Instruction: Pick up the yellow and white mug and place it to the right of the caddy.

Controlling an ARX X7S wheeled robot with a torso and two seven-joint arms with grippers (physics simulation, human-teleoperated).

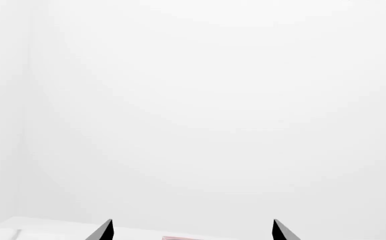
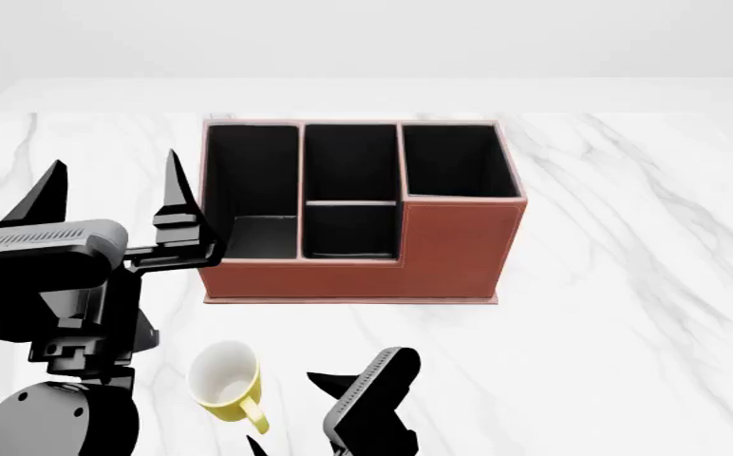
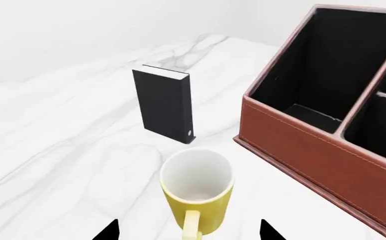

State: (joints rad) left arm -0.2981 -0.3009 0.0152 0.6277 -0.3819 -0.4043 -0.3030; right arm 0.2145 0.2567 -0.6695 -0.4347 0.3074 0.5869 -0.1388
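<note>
The yellow and white mug (image 2: 227, 381) sits low in the head view, a bit left of centre, on the marble table (image 2: 632, 285), in front of the caddy (image 2: 364, 214) and apart from it. It's upright, open mouth up, handle pointing toward the bottom edge of the frame, so toward us.

What matters for the grab: the right gripper (image 2: 341, 399) is just beside the mug, on its right in the head view, and clearly the nearer one. In the right wrist view the mug (image 3: 197, 196) sits low and centre, dead ahead between the two dark fingertips (image 3: 107, 232) at the bottom edge, handle facing the camera. So we reckon a straight push forward would straddle it, though the handle coming first could get in the way.

The right fingers look spread wider than the mug and have nothing in them, not touching it yet. The left gripper (image 2: 113, 204) hangs at mid-left of the head view, near the caddy's left end, fingers also spread and empty; its wrist view shows mostly blank white.

There's also a black book-like slab (image 3: 164, 105) standing beyond the mug in the right wrist view, well clear of it.
</note>
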